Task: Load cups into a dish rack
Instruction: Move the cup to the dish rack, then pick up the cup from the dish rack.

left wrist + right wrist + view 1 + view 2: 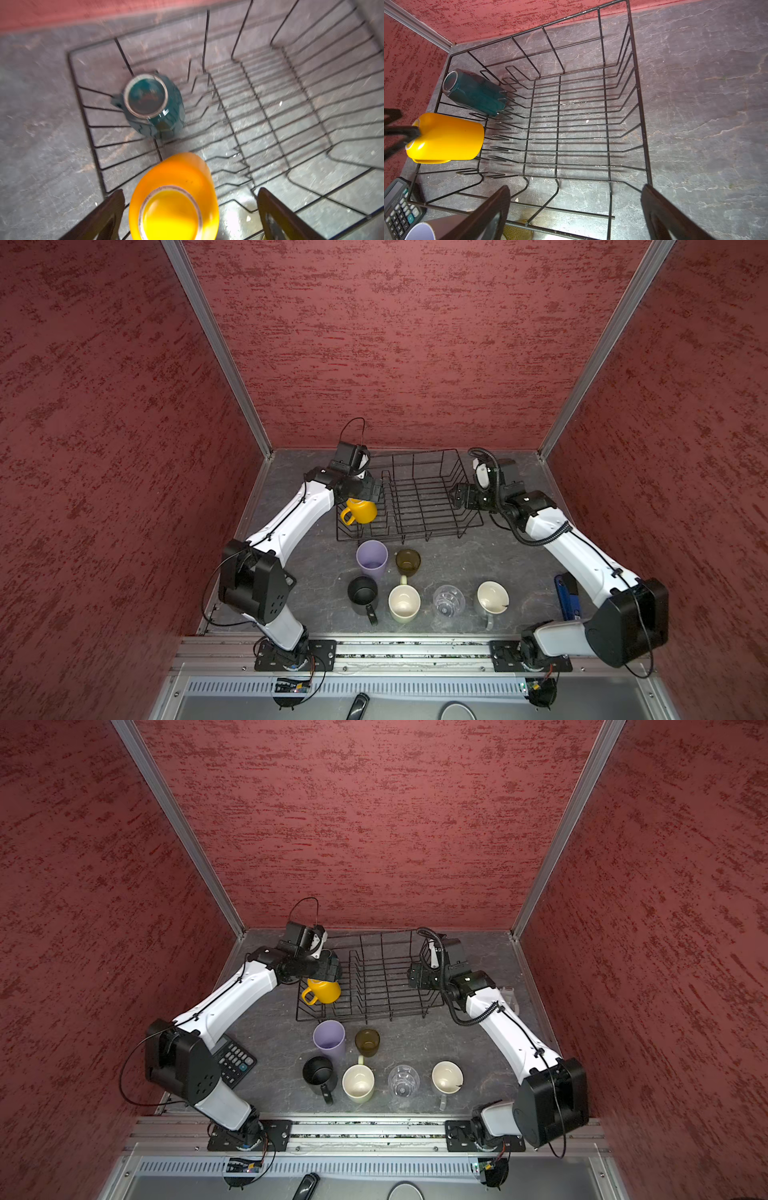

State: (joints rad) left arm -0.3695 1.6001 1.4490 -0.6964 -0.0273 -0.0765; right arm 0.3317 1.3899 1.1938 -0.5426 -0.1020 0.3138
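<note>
The black wire dish rack (pixel 415 533) (pixel 374 1013) stands at the back of the table. In its left end a yellow mug (pixel 360 511) (pixel 446 137) leans bottom up, and behind it a teal mug (pixel 151 104) (pixel 475 91) does the same. My left gripper (pixel 370 489) (pixel 191 192) hangs open just above the yellow mug, with a gap on each side. My right gripper (pixel 461 497) (pixel 577 188) is open and empty over the rack's right rim. In front stand a lilac tumbler (pixel 372 558), brown glass (pixel 408 562), black mug (pixel 363 594), cream mug (pixel 404 603), clear glass (pixel 449 600) and grey mug (pixel 492 598).
A calculator (pixel 232 1056) lies by the left arm's elbow. A blue object (pixel 567 597) lies under the right arm, and a small pale item (pixel 509 996) sits near the right wall. Red walls close in three sides.
</note>
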